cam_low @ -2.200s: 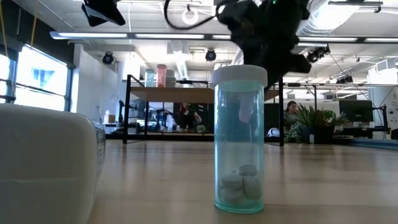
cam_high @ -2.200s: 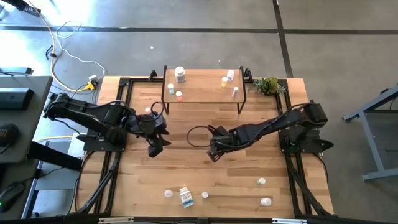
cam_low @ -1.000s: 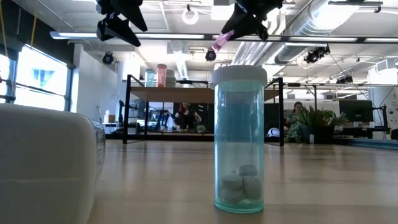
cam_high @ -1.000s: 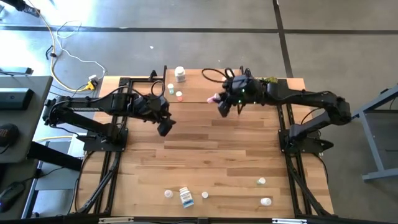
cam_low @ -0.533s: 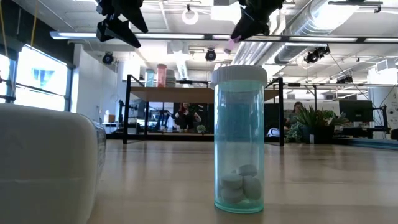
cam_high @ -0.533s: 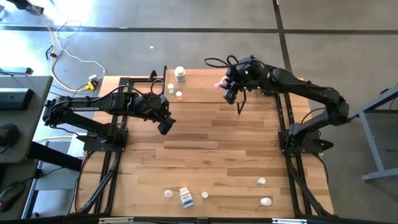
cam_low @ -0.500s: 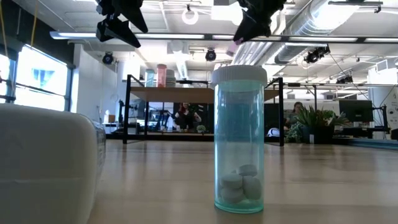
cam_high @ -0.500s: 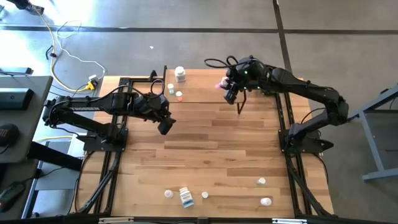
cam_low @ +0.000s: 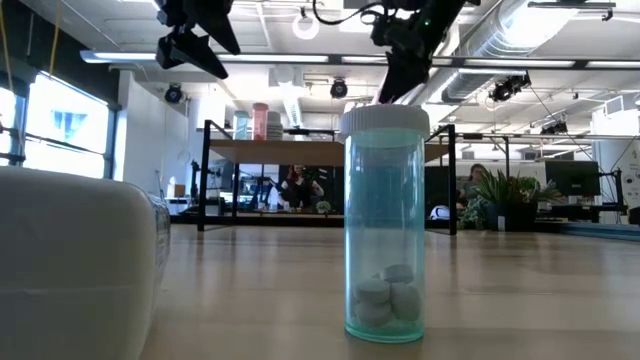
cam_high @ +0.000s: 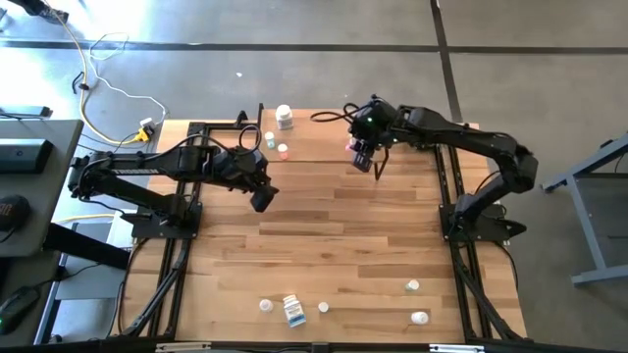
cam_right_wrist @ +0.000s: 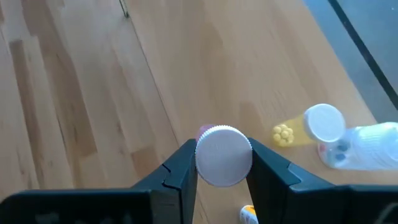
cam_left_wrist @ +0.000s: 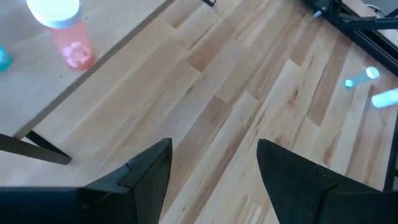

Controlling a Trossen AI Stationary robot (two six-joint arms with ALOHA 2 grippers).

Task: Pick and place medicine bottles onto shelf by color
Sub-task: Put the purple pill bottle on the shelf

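So the pink bottle (cam_right_wrist: 222, 155) with the white cap is pinched in the right claw (cam_high: 360, 155), held up over the right part of the shelf (cam_high: 314, 147). Below it on the shelf there's a yellow bottle (cam_right_wrist: 311, 128) standing next to a clear one (cam_right_wrist: 367, 147). Over at the shelf's left end sit a white bottle (cam_high: 285, 118), a teal one (cam_high: 270, 139) and a pink one (cam_high: 283, 150). The left claw (cam_high: 259, 199) hangs over the worktop (cam_high: 343, 255) just in front of the shelf's left side, fingers apart, nothing in them. More bottles wait along the near edge: a white-capped one (cam_high: 265, 305), a blue-labelled one (cam_high: 293, 310), plus a couple (cam_high: 413, 286) to the right.
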